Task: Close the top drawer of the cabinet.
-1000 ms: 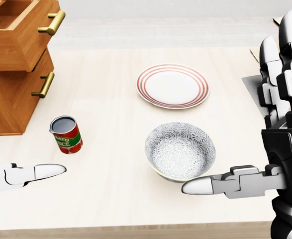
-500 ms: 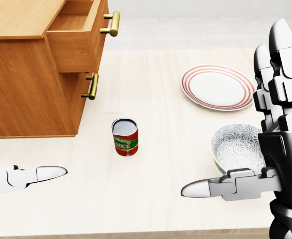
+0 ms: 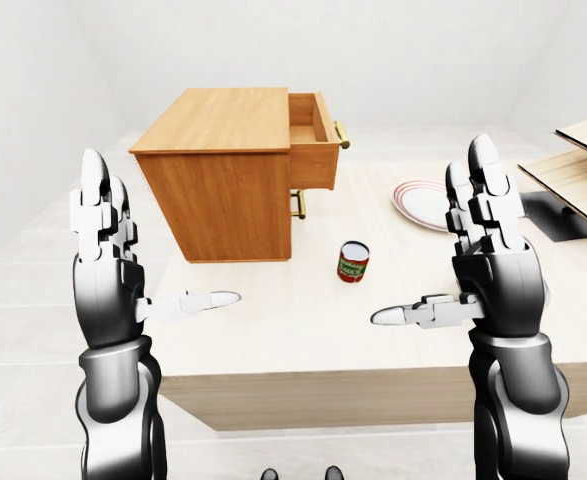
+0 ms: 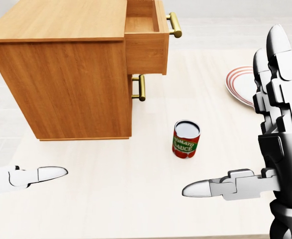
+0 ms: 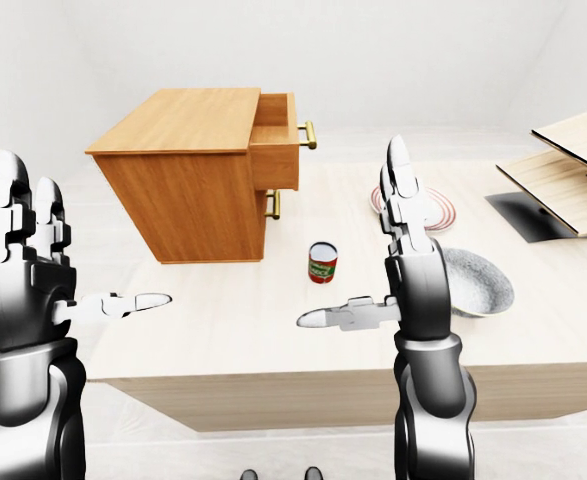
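A wooden cabinet (image 4: 71, 84) stands on the table at the upper left of the head view. Its top drawer (image 4: 146, 47) is pulled out to the right, with a brass handle (image 4: 174, 25) on its face. The lower drawer is pushed in and shows its own handle (image 4: 140, 87). My left hand (image 3: 148, 255) is open, fingers up and thumb pointing right, below the cabinet in the left-eye view. My right hand (image 3: 433, 240) is open in the same pose, right of the can. Neither hand touches the cabinet.
A tomato sauce can (image 4: 186, 139) stands upright on the light table (image 4: 111, 199), below and right of the open drawer. A red-rimmed plate (image 5: 443, 210) and a patterned bowl (image 5: 478, 282) lie further right. Wooden boards (image 5: 573, 170) sit at the far right.
The camera has turned left: cabinet, can and plate slid rightward in the head view, and the bowl left it. Both hands keep the same open pose and place in the picture.
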